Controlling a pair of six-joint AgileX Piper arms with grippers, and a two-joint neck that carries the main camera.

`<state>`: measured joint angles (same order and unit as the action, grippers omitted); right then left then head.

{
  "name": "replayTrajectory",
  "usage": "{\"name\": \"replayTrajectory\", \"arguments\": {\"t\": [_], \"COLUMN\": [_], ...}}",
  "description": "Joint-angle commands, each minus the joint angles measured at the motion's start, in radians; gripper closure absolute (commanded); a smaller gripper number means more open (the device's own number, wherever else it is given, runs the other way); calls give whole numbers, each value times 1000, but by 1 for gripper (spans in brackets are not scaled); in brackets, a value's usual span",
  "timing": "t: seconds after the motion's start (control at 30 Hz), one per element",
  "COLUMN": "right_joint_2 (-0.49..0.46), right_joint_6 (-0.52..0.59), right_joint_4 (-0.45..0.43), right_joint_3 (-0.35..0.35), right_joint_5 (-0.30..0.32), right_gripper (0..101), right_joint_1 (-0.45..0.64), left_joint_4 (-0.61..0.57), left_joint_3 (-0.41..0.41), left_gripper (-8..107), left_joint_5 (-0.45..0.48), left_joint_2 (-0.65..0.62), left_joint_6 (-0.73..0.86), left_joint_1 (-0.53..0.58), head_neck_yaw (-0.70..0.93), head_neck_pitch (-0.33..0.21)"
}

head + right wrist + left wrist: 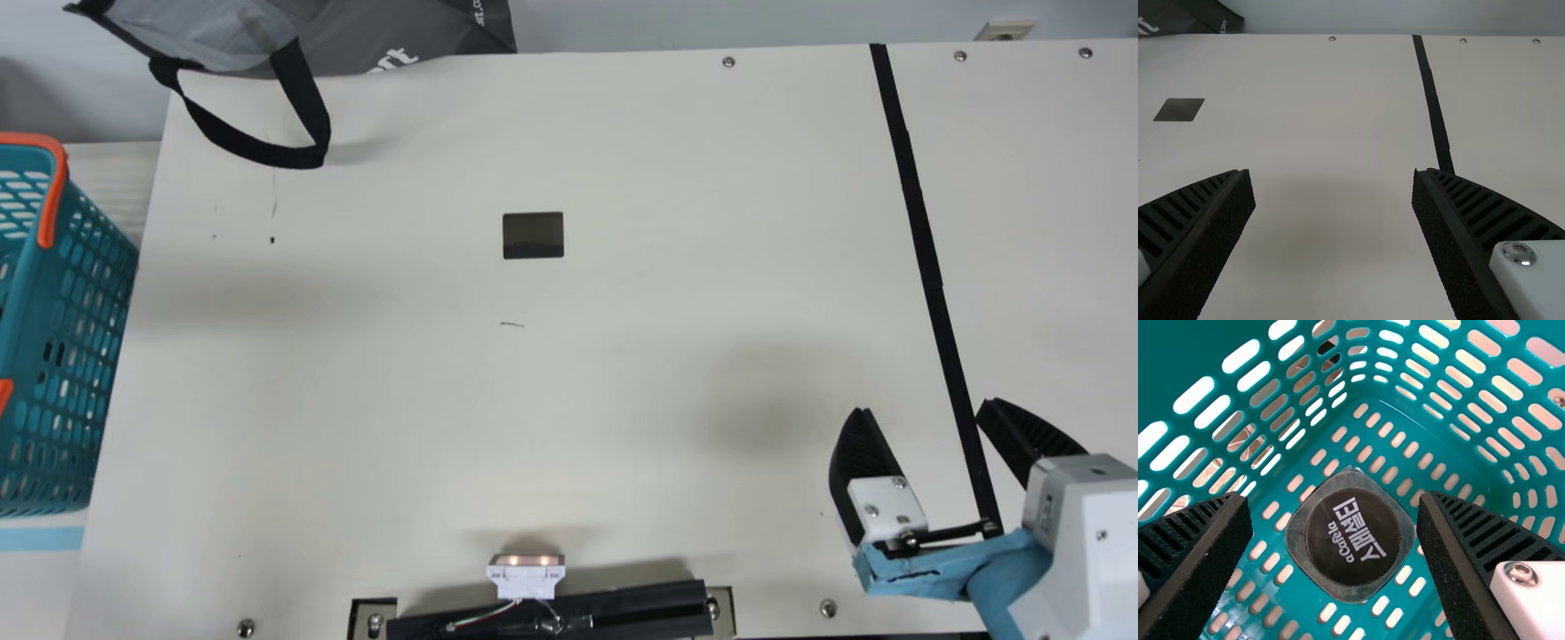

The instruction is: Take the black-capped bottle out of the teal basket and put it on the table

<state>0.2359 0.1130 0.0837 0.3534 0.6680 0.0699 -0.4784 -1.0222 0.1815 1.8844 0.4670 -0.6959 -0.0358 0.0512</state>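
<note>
The left gripper [1333, 500] is pointing into the teal basket [67, 329], fingers spread; the right gripper [925, 407] is hanging over the cream table [622, 160], fingers also apart. The basket is standing at the table's left side, main view. The gray bag [400, 31] is lying at the far-left corner. The black-capped bottle [1353, 543] is resting inside the basket, cap facing the wrist camera.

White lettering [1356, 528] on black cap [1351, 540], grey bag [391, 31]

The basket [76, 293] looks glossy plastic; the bag's strap [307, 102], matt cloth.
</note>
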Motion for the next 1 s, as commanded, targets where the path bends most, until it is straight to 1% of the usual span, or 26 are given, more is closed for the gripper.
{"name": "replayTrajectory", "arguments": {"t": [0.0, 0.17, 0.2, 0.23, 0.27, 0.3, 0.33, 0.73, 0.97], "right_joint_2": [0, 0, 0, 0, 0, 0, 0, 0, 0], "right_joint_6": [0, 0, 0, 0, 0, 0, 0, 0, 0], "right_joint_4": [0, 0, 0, 0, 0, 0, 0, 0, 0], "right_joint_3": [0, 0, 0, 0, 0, 0, 0, 0, 0], "right_joint_5": [0, 0, -1, -1, -1, -1, -1, -1, -1], "right_gripper": [10, 10, 10, 10, 10, 10, 10, 10, 10], "right_joint_1": [0, 0, 0, 0, 0, 0, 0, 0, 0], "left_joint_4": [-8, -25, -29, -32, -33, -35, -38, -59, -46], "left_joint_3": [-9, -27, -30, -32, -34, -36, -36, -25, -24], "left_gripper": [-8, -8, 8, 46, 61, 84, 98, 99, 99], "left_joint_5": [2, 6, 6, 7, 8, 9, 10, 20, 29], "left_joint_2": [6, 21, 23, 25, 27, 28, 28, 21, 2], "left_joint_6": [8, 30, 34, 37, 38, 41, 43, 63, 62], "left_joint_1": [-1, -4, -4, -5, -5, -5, -4, 8, 14], "head_neck_yaw": [8, 8, 8, 8, 8, 8, 8, 8, 8], "head_neck_pitch": [-4, -4, -4, -4, -4, -4, -4, -4, -4]}}
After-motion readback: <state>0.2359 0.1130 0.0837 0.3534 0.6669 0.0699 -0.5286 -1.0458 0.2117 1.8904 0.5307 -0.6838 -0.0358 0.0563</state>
